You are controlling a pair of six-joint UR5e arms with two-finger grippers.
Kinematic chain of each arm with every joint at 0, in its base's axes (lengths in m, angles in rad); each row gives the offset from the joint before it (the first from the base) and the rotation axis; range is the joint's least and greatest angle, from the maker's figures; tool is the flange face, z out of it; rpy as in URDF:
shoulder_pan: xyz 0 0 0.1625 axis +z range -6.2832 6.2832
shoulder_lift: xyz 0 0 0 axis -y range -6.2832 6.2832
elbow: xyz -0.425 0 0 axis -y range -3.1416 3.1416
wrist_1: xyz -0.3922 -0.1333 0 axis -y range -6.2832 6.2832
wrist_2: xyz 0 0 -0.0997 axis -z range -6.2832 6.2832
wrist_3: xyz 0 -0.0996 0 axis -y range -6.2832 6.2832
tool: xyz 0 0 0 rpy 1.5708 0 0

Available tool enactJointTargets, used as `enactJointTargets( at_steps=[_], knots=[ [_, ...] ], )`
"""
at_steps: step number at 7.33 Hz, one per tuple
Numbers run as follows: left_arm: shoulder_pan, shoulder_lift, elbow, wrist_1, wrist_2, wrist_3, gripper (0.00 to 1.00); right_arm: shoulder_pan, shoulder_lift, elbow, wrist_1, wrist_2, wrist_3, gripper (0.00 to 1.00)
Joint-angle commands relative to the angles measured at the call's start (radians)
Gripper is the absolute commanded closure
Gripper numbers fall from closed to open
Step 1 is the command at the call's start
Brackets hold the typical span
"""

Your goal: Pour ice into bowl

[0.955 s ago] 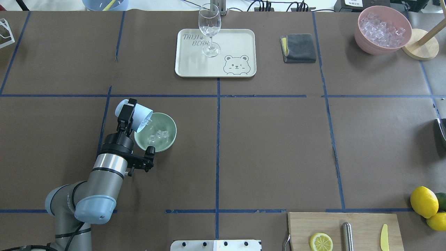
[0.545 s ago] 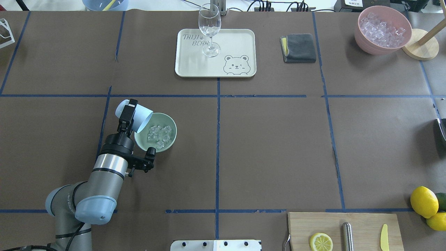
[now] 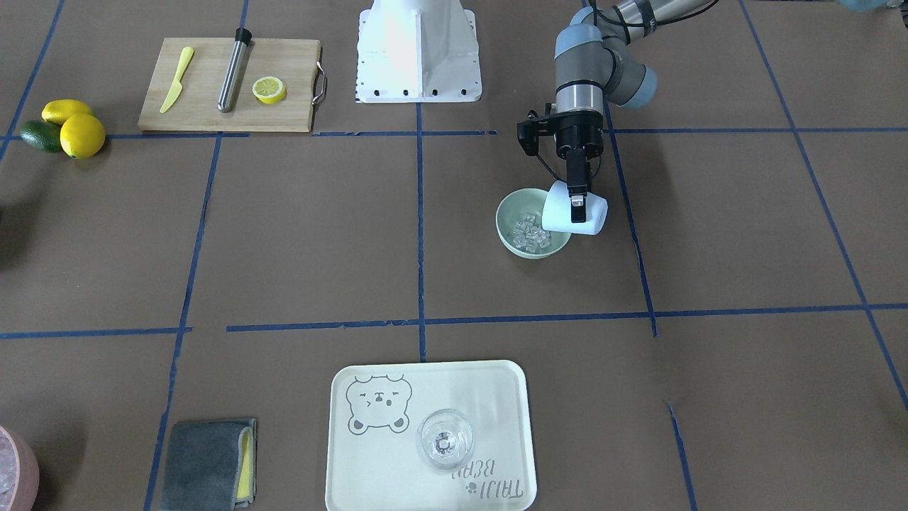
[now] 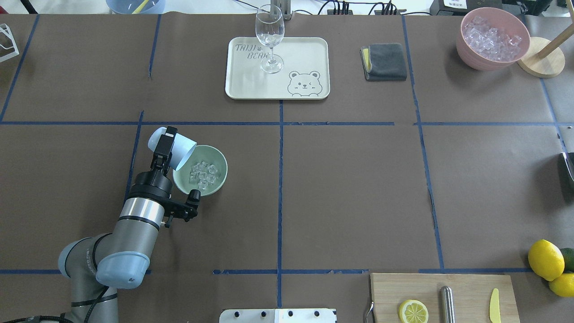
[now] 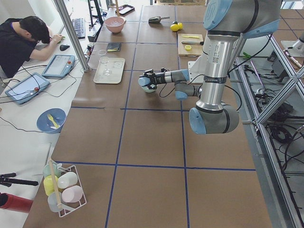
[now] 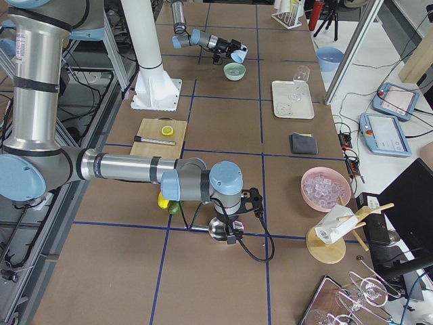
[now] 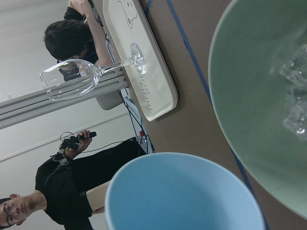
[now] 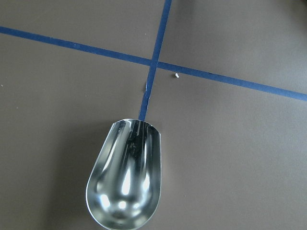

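Note:
My left gripper is shut on a light blue cup, held tipped on its side with its mouth over the far-left rim of the mint-green bowl. Several clear ice cubes lie in the bowl. The front view shows the same gripper, cup, bowl and ice. The left wrist view shows the cup's inside with no ice in it, beside the bowl. My right gripper is at a metal scoop near the table's right edge; I cannot tell its state.
A cream tray with a wine glass stands at the back centre. A grey cloth and a pink container of ice are at the back right. A cutting board and lemons are at the front right.
Ice that was sliding from the cup has dropped into the bowl and settled in a heap. The cup and left arm stay in nearly the same tipped pose.

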Motion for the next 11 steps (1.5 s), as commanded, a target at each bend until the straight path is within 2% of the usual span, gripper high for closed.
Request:
enactJointTargets(
  at_steps=[1, 4, 7, 9, 11],
  knots=[
    [0.0, 0.001, -0.014, -0.005, 0.0, 0.137, 1.0, 0.0, 0.0, 0.001, 0.0, 0.0, 0.001, 0.0],
    [0.0, -0.001, -0.017, -0.055, -0.001, 0.151, 1.0, 0.0, 0.0, 0.001, 0.0, 0.0, 0.001, 0.0],
    [-0.003, 0.011, -0.008, -0.368, -0.001, 0.138, 1.0, 0.0, 0.0, 0.004, 0.0, 0.002, 0.001, 0.0],
    [0.0, 0.015, 0.0, -0.428, -0.004, -0.196, 1.0, 0.0, 0.002, 0.007, 0.0, 0.003, 0.003, 0.0],
    [0.009, 0.01, -0.002, -0.499, -0.055, -0.694, 1.0, 0.0, 0.005, 0.007, 0.0, 0.003, 0.001, 0.0]
  ],
)
